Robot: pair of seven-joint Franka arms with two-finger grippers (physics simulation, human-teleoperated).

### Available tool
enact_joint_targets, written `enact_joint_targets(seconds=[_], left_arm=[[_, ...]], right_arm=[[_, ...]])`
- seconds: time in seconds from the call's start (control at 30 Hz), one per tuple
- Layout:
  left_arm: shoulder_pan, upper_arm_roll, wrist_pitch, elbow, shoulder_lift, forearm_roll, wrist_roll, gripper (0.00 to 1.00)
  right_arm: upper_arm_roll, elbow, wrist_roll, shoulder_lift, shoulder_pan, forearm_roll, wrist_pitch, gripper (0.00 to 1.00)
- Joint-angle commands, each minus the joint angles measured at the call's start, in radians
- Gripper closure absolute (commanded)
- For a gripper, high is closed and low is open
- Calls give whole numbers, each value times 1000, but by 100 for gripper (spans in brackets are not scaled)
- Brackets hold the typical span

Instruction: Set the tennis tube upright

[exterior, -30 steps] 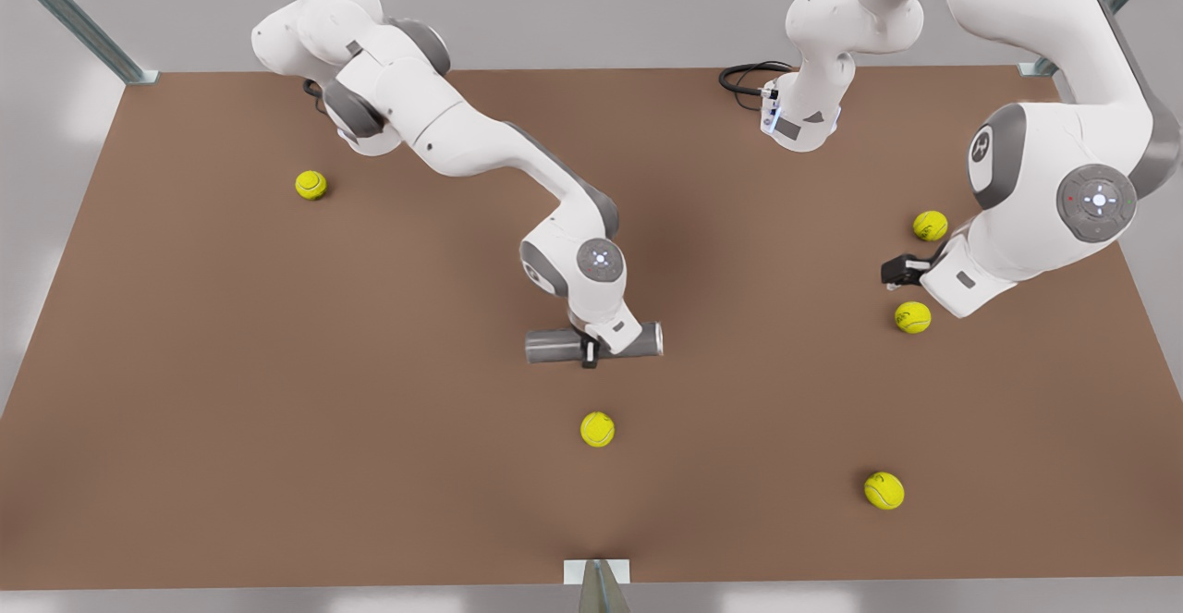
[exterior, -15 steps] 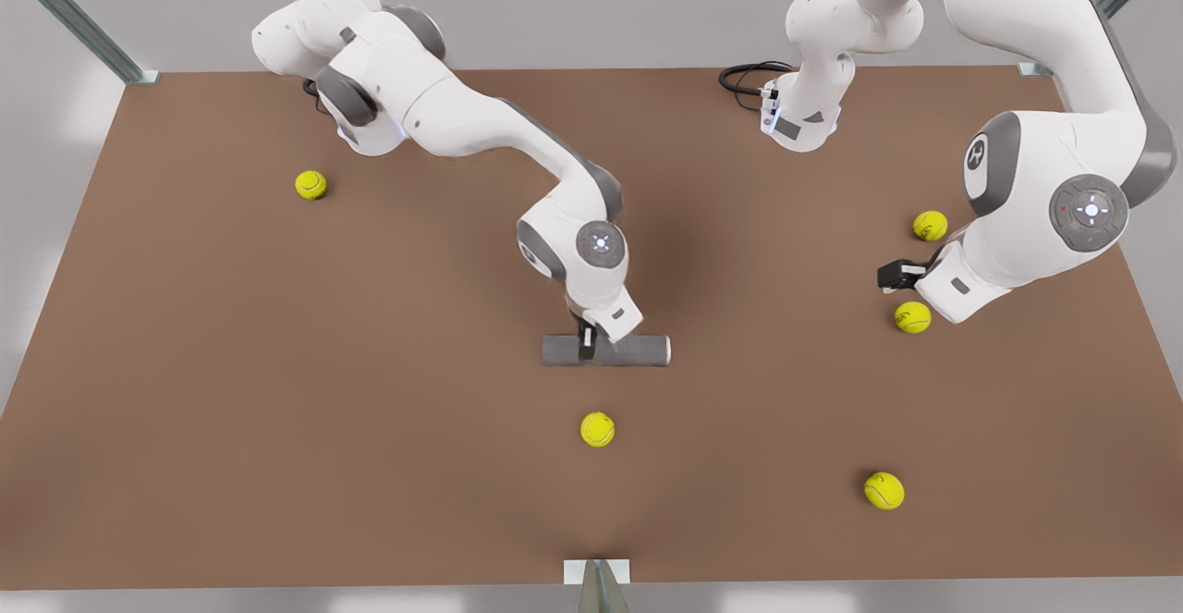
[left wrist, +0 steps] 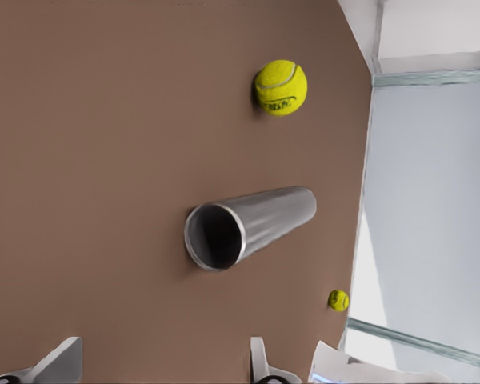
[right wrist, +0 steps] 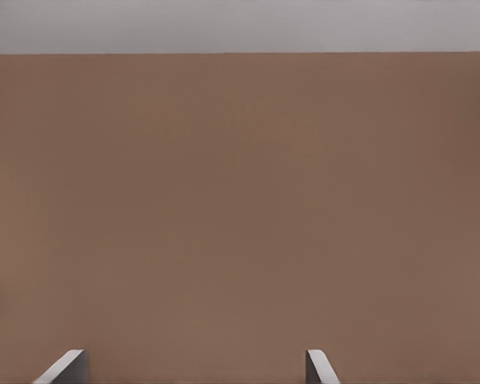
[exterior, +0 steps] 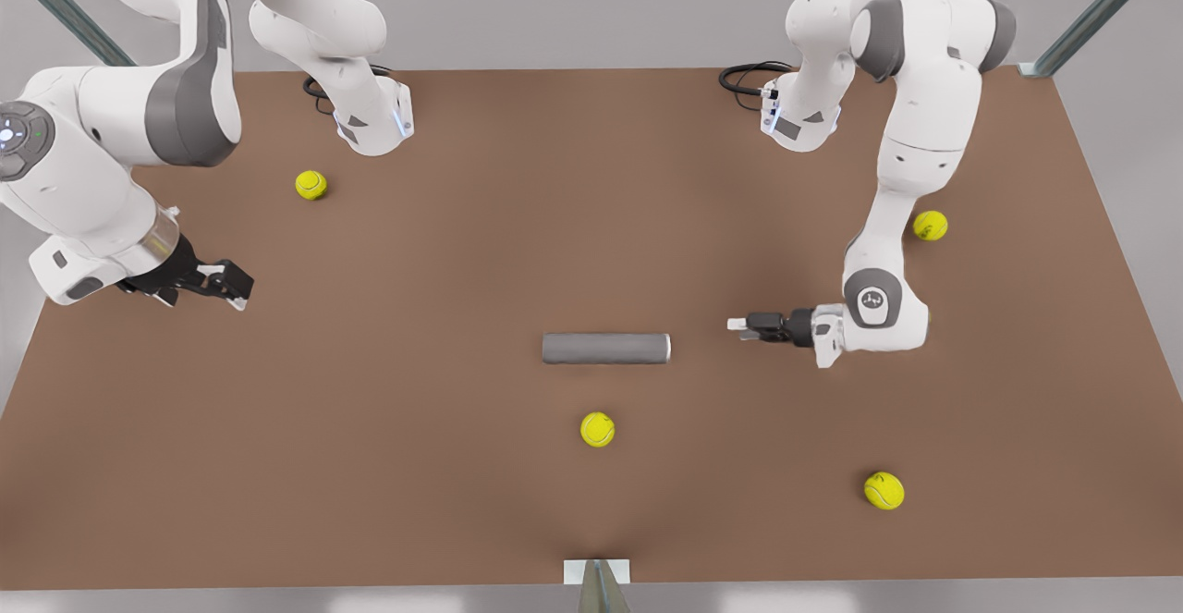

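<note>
The matte grey cylindrical tennis tube [exterior: 605,349] lies flat mid-table [exterior: 462,252]. Our left gripper [exterior: 745,326], fingers apart, faces its open end; our right gripper [exterior: 214,282] waits, spread. We should clamp that rim squarely, then tilt slowly.

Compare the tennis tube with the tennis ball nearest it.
The tennis tube is a matte grey cylinder; the tennis ball is a yellow-green sphere. The tube is far longer than the ball. The tube is hollow with an open end; the ball is closed. Both lie free on the table.
</note>
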Motion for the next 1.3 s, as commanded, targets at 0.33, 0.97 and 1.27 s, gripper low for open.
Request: enact_joint_targets(seconds=[0.33,0.97,1.27], left_arm=[[-15,-122,55,71,106,-383,86,0],[-49,-152,48,45,113,-328,98,0],[-66,-189,75,55,130,-339,96,0]], right_arm=[[2,0,-3,3,11,-2,-6,0],[0,2,-2,3,-3,-9,0,0],[-6,12,-2,3,-8,-11,3,0]])
